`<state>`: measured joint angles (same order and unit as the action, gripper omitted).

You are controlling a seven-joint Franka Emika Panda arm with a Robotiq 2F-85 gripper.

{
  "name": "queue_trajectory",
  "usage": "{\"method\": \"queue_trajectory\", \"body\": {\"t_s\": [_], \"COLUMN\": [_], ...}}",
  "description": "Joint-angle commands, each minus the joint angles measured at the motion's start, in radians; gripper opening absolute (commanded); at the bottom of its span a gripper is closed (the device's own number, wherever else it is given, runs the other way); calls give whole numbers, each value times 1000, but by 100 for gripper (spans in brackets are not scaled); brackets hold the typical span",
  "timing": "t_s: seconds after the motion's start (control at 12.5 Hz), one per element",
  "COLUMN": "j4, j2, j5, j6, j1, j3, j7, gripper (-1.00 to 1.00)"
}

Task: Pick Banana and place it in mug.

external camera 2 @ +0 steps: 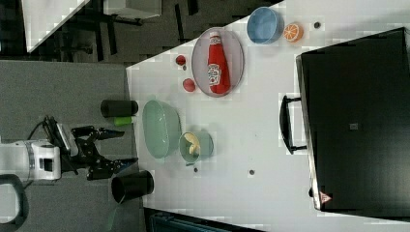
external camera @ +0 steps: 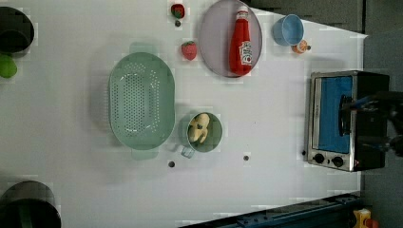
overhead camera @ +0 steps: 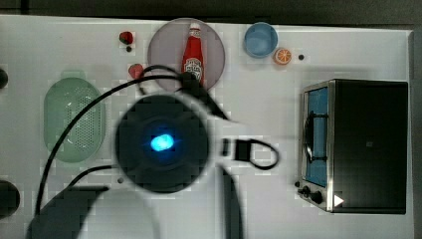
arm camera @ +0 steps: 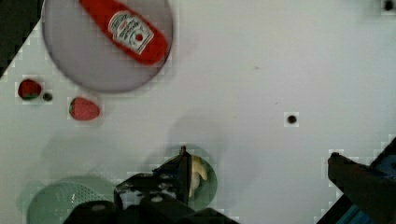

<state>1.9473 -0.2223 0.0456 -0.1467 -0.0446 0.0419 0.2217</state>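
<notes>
Left view: the banana [external camera: 199, 128] lies inside the mug [external camera: 205, 132]; the hand [external camera 2: 113, 149], spread and empty, hangs well clear, apparently finished.

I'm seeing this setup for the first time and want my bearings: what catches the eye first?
The red ketchup bottle lying on a round grey plate stands out most, at the top of the left view. Below it, a banana sits inside the small green mug, right beside the pale-green colander. The open gripper hangs high above the table in the right view.
</notes>
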Motion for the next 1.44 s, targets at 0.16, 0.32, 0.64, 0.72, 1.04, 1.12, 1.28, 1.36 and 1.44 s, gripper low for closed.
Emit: {"method": "queue_trajectory", "body": {"t_s": [0.16, 0.32, 0.64, 0.72, 1.04, 1.12, 1.28, 1.36, 1.44], "j4": [-61, -71, -65, -65, -65, -65, -66, -66, -66], "j2": [-3, -3, 1, 2, 2, 2, 2, 2, 2], "j5": [-91, -91, -91, -91, -91, -91, -91, -91, -91], "j6": [113, 123, 123, 123, 123, 123, 123, 123, 123], "j1": [26, 26, 25, 25, 25, 25, 25, 25, 25], "j3": [-84, -98, -99, -99, -98, -99, -99, -98, -99], "j7": [-103, -103, -103, -103, -103, -103, -103, -103, -103], "gripper": [100, 100, 100, 100, 100, 100, 100, 100, 100]}}
